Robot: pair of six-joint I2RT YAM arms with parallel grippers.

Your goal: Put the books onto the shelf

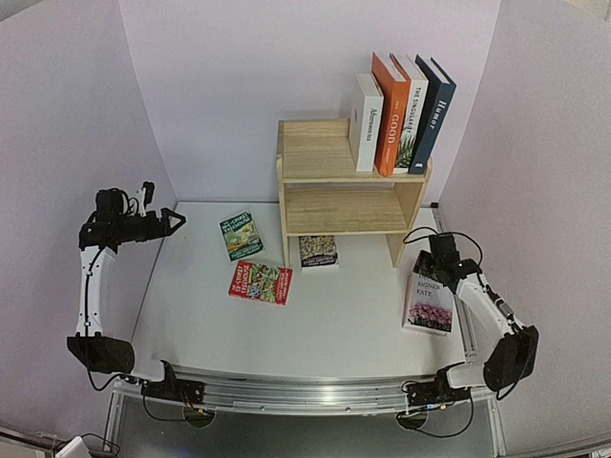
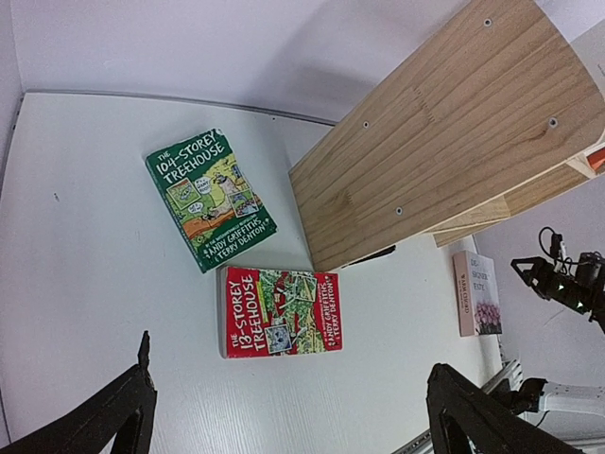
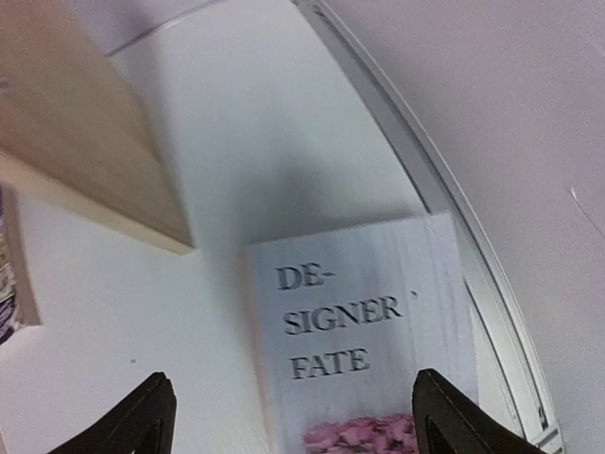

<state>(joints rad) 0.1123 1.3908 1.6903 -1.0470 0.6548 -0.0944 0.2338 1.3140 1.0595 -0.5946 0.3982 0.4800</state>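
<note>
Four books stand upright on top of the wooden shelf (image 1: 344, 181): a white one (image 1: 367, 122), the orange "GOOD" (image 1: 390, 114), a white plant-cover one (image 1: 410, 113) and the dark blue "Humor" (image 1: 434, 113). A green paperback (image 1: 242, 235) and a red paperback (image 1: 260, 282) lie flat on the table. A dark paperback (image 1: 318, 252) lies under the shelf's front. The white flower-cover book (image 1: 431, 303) lies at the right. My right gripper (image 1: 434, 256) hovers open over its top end (image 3: 364, 322); both fingertips (image 3: 151, 407) flank the cover. My left gripper (image 1: 177, 221) hangs open, high at the left, holding nothing.
The left wrist view shows the green paperback (image 2: 210, 199), the red paperback (image 2: 280, 310) and the shelf's side panel (image 2: 444, 123). A metal rail (image 1: 305, 391) runs along the near table edge. Purple walls close in on three sides.
</note>
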